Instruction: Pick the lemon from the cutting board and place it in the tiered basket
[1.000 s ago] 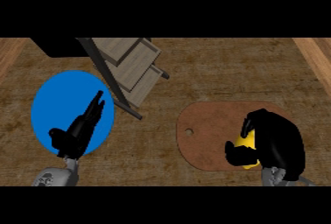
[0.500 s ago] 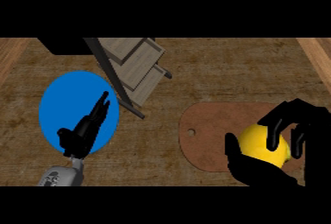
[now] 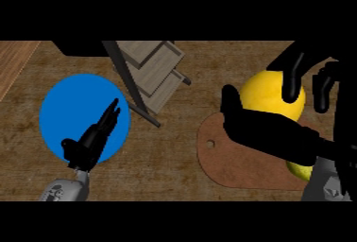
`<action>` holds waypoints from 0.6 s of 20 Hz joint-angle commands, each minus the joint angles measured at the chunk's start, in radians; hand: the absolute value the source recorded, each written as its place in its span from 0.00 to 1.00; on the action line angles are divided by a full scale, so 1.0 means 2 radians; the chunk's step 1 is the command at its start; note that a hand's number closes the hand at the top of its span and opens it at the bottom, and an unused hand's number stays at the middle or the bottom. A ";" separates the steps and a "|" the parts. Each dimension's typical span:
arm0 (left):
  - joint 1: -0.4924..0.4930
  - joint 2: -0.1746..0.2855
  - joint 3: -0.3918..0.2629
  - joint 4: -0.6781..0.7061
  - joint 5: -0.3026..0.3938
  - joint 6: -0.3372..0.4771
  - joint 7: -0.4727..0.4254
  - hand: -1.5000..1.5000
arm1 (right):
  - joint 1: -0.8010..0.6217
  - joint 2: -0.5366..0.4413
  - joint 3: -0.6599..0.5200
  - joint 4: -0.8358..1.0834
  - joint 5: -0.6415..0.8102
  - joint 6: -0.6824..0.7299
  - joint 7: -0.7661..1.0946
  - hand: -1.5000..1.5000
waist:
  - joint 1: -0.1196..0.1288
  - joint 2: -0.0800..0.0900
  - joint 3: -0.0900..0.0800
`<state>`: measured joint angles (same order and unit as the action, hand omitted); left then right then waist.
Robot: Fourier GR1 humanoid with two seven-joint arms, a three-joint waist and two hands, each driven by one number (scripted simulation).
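The yellow lemon [image 3: 266, 97] is up off the brown cutting board [image 3: 230, 163], large in the head view at the right. My right hand [image 3: 279, 132] is shut on the lemon, thumb below it and fingers [image 3: 293, 80] curled over its top. Another fruit, yellow-green, shows under the palm, low at the right. The tiered basket [image 3: 153, 71], a light wooden frame on dark legs, stands at the top centre, left of the lemon. My left hand [image 3: 94, 134] is open with straight fingers over the blue plate [image 3: 63, 108].
The blue plate lies on the wooden counter [image 3: 188, 52] at the left. A dark basket leg [image 3: 136, 101] slants down between the plate and the cutting board. A paler wooden strip [image 3: 14, 61] runs along the top left corner.
My right hand has closed round the lemon and lifted it off the cutting board, up and toward the view. The view itself has shifted. The left hand has stayed over the plate.
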<state>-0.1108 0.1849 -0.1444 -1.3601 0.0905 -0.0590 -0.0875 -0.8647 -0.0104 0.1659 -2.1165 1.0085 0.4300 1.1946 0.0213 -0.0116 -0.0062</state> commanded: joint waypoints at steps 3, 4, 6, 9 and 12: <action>-0.004 -0.008 -0.008 0.008 -0.010 0.003 -0.009 0.50 | -0.164 0.005 -0.074 0.145 -0.019 0.014 0.106 1.00 | 0.011 0.003 0.000; -0.009 -0.009 -0.011 0.013 -0.013 0.001 -0.014 0.50 | -0.180 0.005 -0.085 0.178 -0.014 -0.001 0.100 1.00 | 0.014 0.006 -0.001; -0.013 -0.019 -0.018 0.007 -0.012 0.005 0.000 0.50 | -0.224 0.005 -0.094 0.226 -0.017 -0.010 0.109 1.00 | 0.017 0.005 0.000; -0.035 -0.021 -0.010 0.018 -0.010 0.006 0.009 0.50 | -0.273 0.005 -0.121 0.312 -0.016 -0.043 0.094 1.00 | 0.019 0.009 0.000; -0.023 -0.011 -0.011 0.007 -0.011 -0.004 -0.005 0.50 | -0.317 0.005 -0.163 0.397 -0.017 -0.058 0.069 1.00 | 0.027 0.010 0.000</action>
<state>-0.1590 0.1569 -0.1635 -1.3330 0.0707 -0.0556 -0.0881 -1.3761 -0.0067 -0.0979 -1.5196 0.9806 0.3673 1.1698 0.0608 0.0046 -0.0065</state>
